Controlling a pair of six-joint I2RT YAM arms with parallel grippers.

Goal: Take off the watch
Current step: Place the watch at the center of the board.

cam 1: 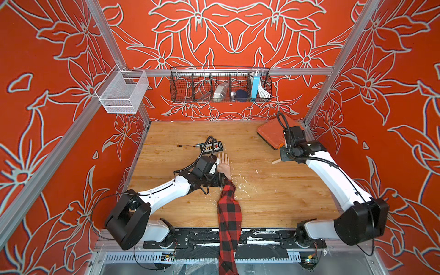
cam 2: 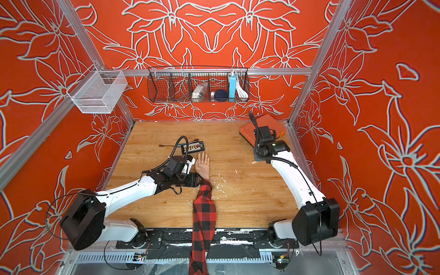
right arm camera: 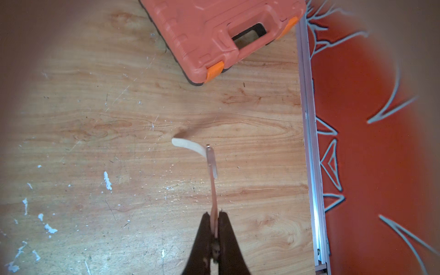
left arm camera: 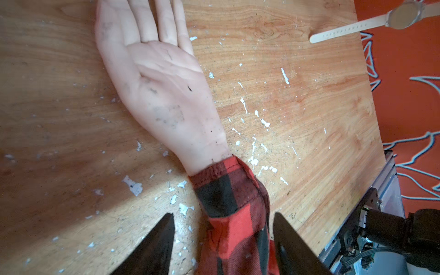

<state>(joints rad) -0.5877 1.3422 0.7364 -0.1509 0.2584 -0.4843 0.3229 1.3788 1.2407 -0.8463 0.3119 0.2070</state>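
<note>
In both top views, your right gripper [cam 1: 283, 159] held the watch [cam 1: 276, 162] well to the right of the hand [cam 1: 224, 166], which lay palm up on the table [cam 1: 262, 202]. In the left wrist view, your left gripper [left arm camera: 222, 216] stood open astride the plaid sleeve [left arm camera: 233, 195] just below the hand. In the right wrist view, the right jaws were pinched shut on the end of its strap

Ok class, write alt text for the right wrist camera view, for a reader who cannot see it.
The right gripper is shut on the cream strap of the watch, holding it edge-on over the wooden table. Beyond it, an orange plastic case lies on the table near the red patterned wall.
</note>
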